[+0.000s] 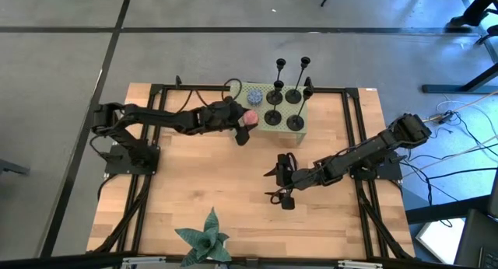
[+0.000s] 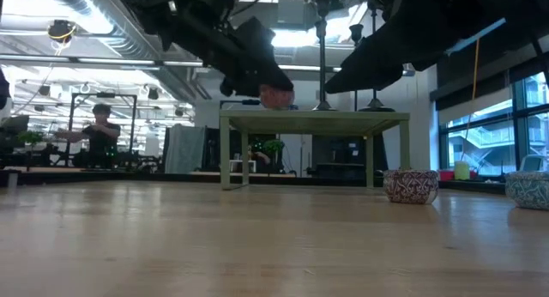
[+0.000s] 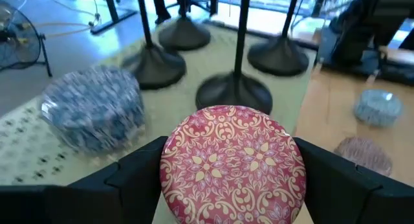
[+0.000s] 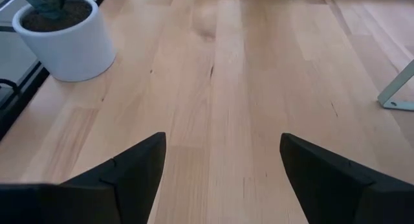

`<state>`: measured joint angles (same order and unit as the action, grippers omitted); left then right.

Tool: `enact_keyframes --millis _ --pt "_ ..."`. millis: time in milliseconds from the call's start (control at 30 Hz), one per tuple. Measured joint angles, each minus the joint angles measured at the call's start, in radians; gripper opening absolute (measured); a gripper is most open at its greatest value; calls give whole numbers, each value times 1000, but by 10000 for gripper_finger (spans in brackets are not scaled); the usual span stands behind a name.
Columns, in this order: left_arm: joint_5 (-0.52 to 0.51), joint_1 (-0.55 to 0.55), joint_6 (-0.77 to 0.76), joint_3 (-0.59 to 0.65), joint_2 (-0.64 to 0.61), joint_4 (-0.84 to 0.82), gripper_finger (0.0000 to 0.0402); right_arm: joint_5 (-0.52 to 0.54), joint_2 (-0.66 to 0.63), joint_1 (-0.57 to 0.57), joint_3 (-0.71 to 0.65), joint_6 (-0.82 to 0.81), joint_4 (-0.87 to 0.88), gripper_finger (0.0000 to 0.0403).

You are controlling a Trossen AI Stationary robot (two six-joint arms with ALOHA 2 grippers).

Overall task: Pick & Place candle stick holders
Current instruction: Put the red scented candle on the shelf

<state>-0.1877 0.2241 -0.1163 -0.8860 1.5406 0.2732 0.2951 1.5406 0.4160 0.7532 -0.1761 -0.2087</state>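
Over the far side of the wooden bench point(image 1: 194, 191), the left gripper point(image 3: 226, 185) has its two fingers set wide around a round red-patterned tin point(image 3: 231, 162), one finger on each side of it. That tin is held tilted just over the near edge of a pale green stand point(image 1: 305, 126), just beside a blue-patterned tin point(image 3: 94, 114) on the same stand.

The candle stick holders point(image 1: 284, 98) are all up on that green stand: black disc bases grouped on its right part, thin stems rising, two of the tall ones at the stand's far edge. From the left wrist view, three or four dark bases point(image 3: 234, 93) stand just behind the red tin, apart from it. None of them is in either gripper.

The right gripper point(image 4: 220, 166) hangs over bare wood near the middle of the bench, fingers spread, nothing between them. In front of it, well apart, stands a white pot point(image 4: 65, 39). At the bench's near edge, the green star-shaped plant point(image 1: 206, 238).
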Motion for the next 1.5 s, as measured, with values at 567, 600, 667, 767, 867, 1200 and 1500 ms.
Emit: enact_keyframes --millis 567,600,667,767,867,1200,1500 --pt "-3 9 59 0 24 92 299 0 0 0 0 -2 0 305" --pt "-3 8 67 0 23 101 299 0 0 0 0 -2 0 305" --pt "-3 8 75 0 23 96 299 0 0 0 0 -2 -2 305" --pt "-1 8 64 0 23 90 299 0 0 0 0 -1 -2 305" --pt "-2 8 54 0 23 91 299 0 0 0 0 0 -2 305" --pt "-29 9 26 0 95 150 299 0 0 0 0 0 -3 305" --pt "-12 32 49 0 100 149 299 0 0 0 0 1 0 305"
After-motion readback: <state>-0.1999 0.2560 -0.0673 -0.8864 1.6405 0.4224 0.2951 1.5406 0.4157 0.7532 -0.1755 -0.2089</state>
